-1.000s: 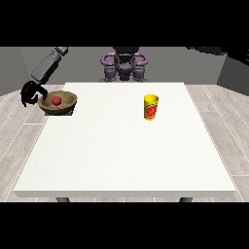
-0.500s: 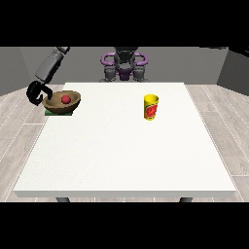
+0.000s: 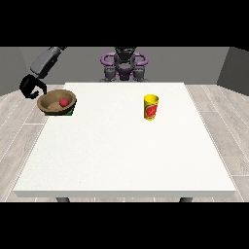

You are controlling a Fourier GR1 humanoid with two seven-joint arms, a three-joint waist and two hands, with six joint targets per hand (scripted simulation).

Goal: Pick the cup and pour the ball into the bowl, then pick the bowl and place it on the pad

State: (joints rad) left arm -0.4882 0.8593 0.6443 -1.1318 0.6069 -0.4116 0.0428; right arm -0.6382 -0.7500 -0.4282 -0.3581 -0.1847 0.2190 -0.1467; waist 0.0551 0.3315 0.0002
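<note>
A brown bowl (image 3: pixel 54 102) sits at the table's far left edge on a green pad (image 3: pixel 70 113), of which only slivers show beneath it. A red ball (image 3: pixel 63 102) lies inside the bowl. The hand at the view's left (image 3: pixel 31 86) hangs just up and left of the bowl's rim, apart from it, with thumb and fingers spread in a loose arc and nothing between them. A yellow cup (image 3: pixel 151 107) with a red mark stands upright right of the table's middle. No hand shows at the view's right.
The white table (image 3: pixel 126 155) stretches wide towards the camera. The robot's torso (image 3: pixel 124 65) with purple shoulder parts stands behind the far edge. Grey plank floor surrounds the table.
The hand at the view's left has come off the bowl's rim and moved up and to the left. The bowl stays on the pad; the cup has not moved.
</note>
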